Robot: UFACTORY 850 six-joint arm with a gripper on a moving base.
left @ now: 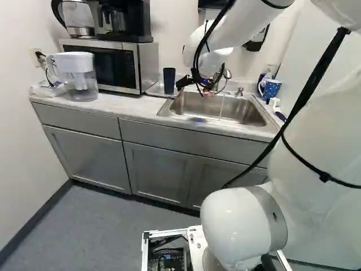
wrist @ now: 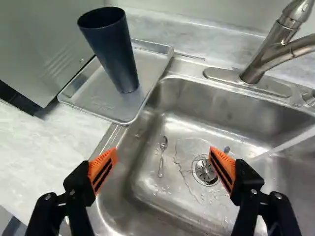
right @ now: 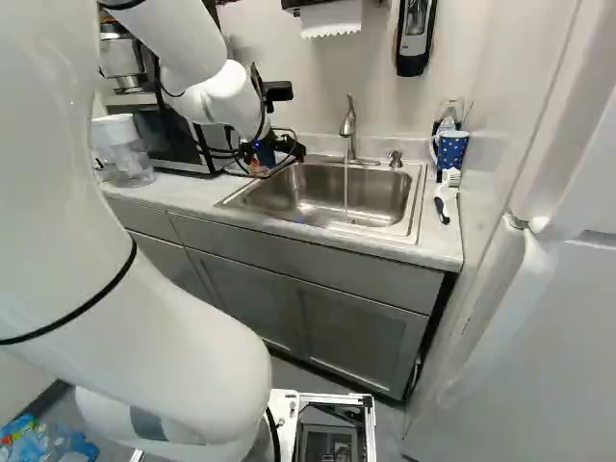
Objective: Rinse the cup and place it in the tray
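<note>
On metal tray, tapered cup (wrist: 112, 51).

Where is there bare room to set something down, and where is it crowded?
Bare counter lies between the filter pitcher, microwave and sink; the tray has room beside its tumbler. Crowded: the sink's other end, with polka-dot mug and brush.

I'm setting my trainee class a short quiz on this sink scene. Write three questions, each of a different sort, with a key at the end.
1. Multiple choice: where does the dark cup stand?
A) on the microwave
B) on the tray
C) on the floor

2. True or false: water runs from the faucet into the sink.

3. Fill in one word, open or shut: the gripper hangs over the sink with its fingers ____, and a spoon lies below.

Key: 1 B; 2 true; 3 open
</note>
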